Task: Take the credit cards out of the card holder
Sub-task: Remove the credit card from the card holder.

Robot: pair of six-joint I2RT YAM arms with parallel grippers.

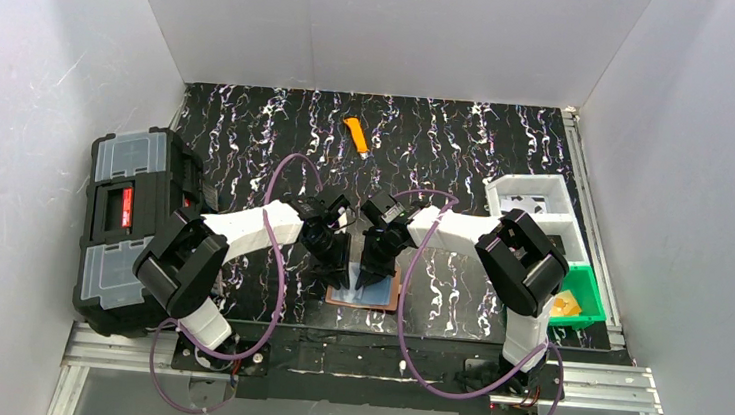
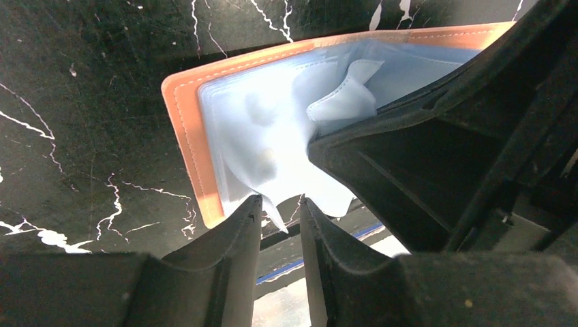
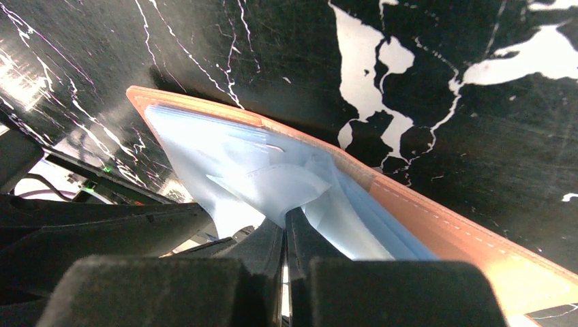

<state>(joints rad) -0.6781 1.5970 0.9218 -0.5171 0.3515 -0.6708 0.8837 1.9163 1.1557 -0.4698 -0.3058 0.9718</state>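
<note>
The card holder (image 1: 391, 295) lies open on the black marbled table near its front edge, brown outside (image 2: 187, 122) (image 3: 436, 225), with pale blue plastic sleeves (image 2: 266, 129) fanned up inside. My right gripper (image 3: 286, 212) (image 1: 370, 276) is shut on a puckered fold of one sleeve (image 3: 272, 180). From the other side my left gripper (image 2: 281, 201) (image 1: 338, 263) stands open by a narrow gap at the sleeves' near edge. A sleeve corner pokes between its fingertips without being pinched. The credit cards are hidden; I cannot tell any from the sleeves.
A big black toolbox (image 1: 131, 227) sits at the left edge. An orange utility knife (image 1: 356, 136) lies at the far middle. White bins (image 1: 534, 207) and a green bin (image 1: 577, 296) stand at the right. The metal rail (image 1: 360, 362) runs just in front of the holder.
</note>
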